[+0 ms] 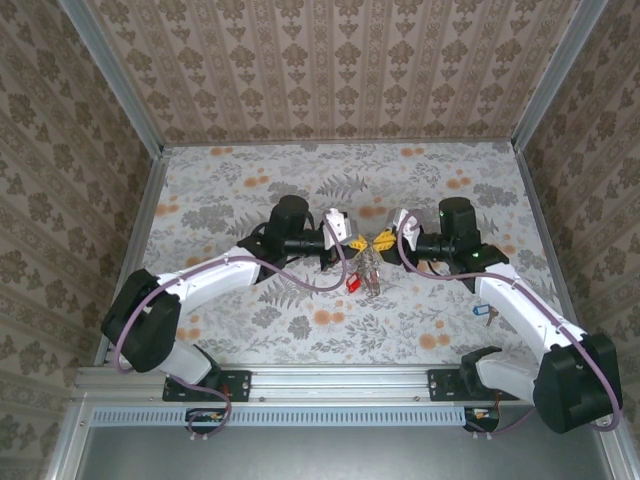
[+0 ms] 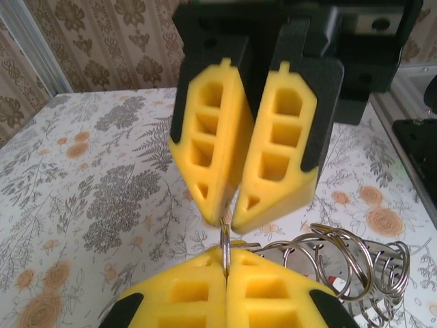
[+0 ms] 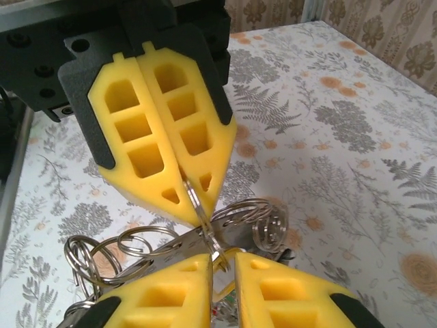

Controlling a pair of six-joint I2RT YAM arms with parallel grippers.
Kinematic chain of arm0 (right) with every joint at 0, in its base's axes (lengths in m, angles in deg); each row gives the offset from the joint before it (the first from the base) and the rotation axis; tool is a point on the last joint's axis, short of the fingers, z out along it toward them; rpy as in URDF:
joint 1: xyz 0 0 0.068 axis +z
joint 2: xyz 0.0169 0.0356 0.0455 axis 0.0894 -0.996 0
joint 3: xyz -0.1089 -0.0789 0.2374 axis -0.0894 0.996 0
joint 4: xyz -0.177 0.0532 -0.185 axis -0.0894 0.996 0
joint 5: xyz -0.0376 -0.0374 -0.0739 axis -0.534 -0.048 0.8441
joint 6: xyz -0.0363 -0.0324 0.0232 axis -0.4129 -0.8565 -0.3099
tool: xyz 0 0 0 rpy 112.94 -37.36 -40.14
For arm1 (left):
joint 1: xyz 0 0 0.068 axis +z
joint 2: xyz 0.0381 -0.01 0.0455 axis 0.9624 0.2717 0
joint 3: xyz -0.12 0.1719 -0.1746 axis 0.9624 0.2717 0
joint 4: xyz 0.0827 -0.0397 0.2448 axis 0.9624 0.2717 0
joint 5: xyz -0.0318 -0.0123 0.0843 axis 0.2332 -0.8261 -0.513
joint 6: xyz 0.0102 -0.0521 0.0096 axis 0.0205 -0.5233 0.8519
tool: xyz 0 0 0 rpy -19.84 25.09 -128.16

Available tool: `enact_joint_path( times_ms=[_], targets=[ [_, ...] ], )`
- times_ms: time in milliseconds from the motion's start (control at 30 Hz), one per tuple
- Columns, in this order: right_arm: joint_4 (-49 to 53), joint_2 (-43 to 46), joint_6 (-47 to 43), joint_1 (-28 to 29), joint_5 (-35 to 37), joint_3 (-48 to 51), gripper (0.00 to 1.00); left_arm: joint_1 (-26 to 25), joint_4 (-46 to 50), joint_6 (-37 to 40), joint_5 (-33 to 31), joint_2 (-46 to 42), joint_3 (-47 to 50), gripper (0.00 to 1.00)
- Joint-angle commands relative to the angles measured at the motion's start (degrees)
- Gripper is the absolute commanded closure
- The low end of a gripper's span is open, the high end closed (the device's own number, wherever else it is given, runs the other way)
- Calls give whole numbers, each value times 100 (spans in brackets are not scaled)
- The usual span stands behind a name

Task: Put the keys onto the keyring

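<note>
From above, my left hand (image 1: 355,241) and right hand (image 1: 384,240) meet tip to tip over the middle of the bench (image 1: 250,180). The keyring (image 1: 367,274) dangles beneath them, and a blue-tagged key (image 1: 484,315) lies beside my right arm.

Left wrist view: my left hand is clamped on the ring's wire.

Right wrist view: my right hand's jaws stand slightly parted around that wire. I judge the left should hold the ring steady while the right works, so nothing snags.
</note>
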Motion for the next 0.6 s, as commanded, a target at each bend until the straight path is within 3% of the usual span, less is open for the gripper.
enact_joint_path(
  times_ms=[0, 267, 567],
  targets=[
    [-595, -77, 497, -51, -417, 233, 84, 61, -788, -363, 451, -98, -47, 100],
    [-608, -219, 730, -78, -550, 178, 97, 61, -841, -464, 673, -27, -59, 100],
    [0, -534, 677, -71, -214, -59, 97, 61, -1021, -508, 675, -17, -25, 100]
  ],
)
